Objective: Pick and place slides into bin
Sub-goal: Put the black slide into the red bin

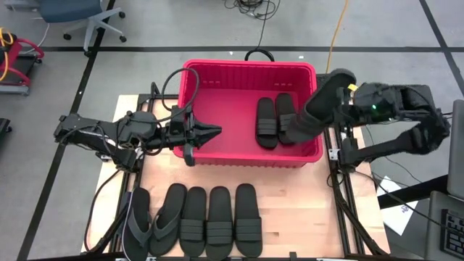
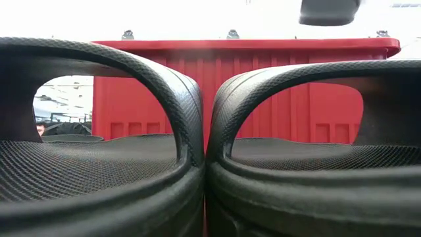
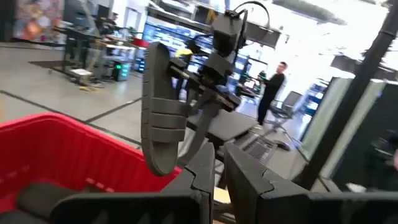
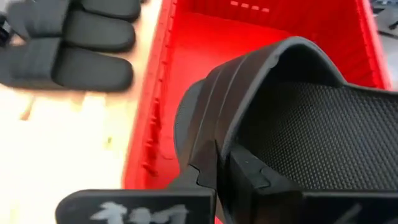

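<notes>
Right gripper (image 4: 222,163) is seen clamped on a ribbed slide (image 1: 308,116), held over the right end of the red bin (image 1: 250,70), upper centre of the high view, toe hanging down inside the rim; in the left wrist view the same slide is seen dangling upright above the far wall. Two slides (image 1: 275,119) are already laid side by side on the bin floor, just left of the carried one. So approx. two are in, a third is on its way, not yet released. Five more are left on the desk (image 1: 304,196), lined up at the lower centre of the high view: two thong flip-flops (image 1: 152,219) at the left of the row, then three band-strap slides (image 1: 220,220) touching one another. Left gripper (image 1: 209,133) is held high above the bin's left part, empty, fingers close together w/ only a narrow gap between them. Low view is blocked by two of the desk slides up close, bin wall behind. Judged from this: under halfway, w/ the drop of slide no. 3 next and five pickups remaining.
</notes>
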